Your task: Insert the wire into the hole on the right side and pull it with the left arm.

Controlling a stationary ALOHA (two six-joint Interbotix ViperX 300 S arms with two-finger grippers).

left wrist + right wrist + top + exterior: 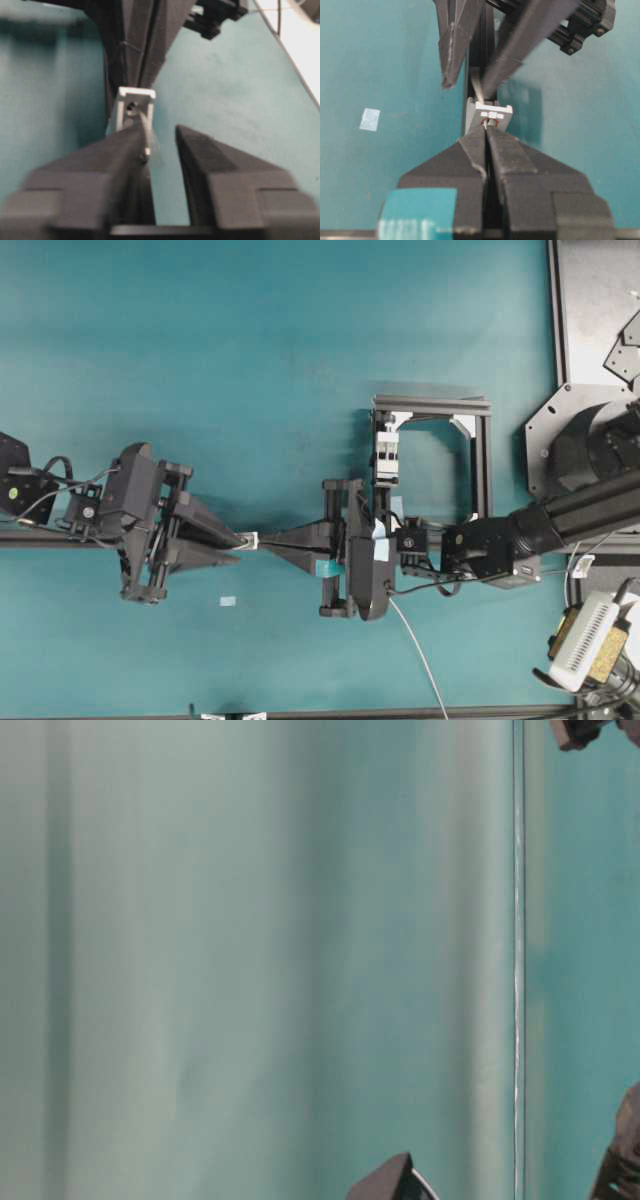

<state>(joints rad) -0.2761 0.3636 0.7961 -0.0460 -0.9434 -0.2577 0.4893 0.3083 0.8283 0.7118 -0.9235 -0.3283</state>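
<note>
Teal tabletop point(300, 340). Right gripper point(486, 132) clamped on wire point(146, 132), three o'clock of hole point(132, 106); left gripper point(160, 137) at nine o'clock, jaws apart. Risk: closing beside stiff tip, missing wire.

Bracket point(250, 538) between left tool point(237, 540) and right tool point(268, 543).

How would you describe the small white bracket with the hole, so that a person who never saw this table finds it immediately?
On the teal table, look where the tips of the two black arms meet, left of centre in the overhead view. Between the left gripper and the right gripper sits the tiny white square bracket. Unlike the taller white clip block in the metal frame, it has one dark hole.
</note>
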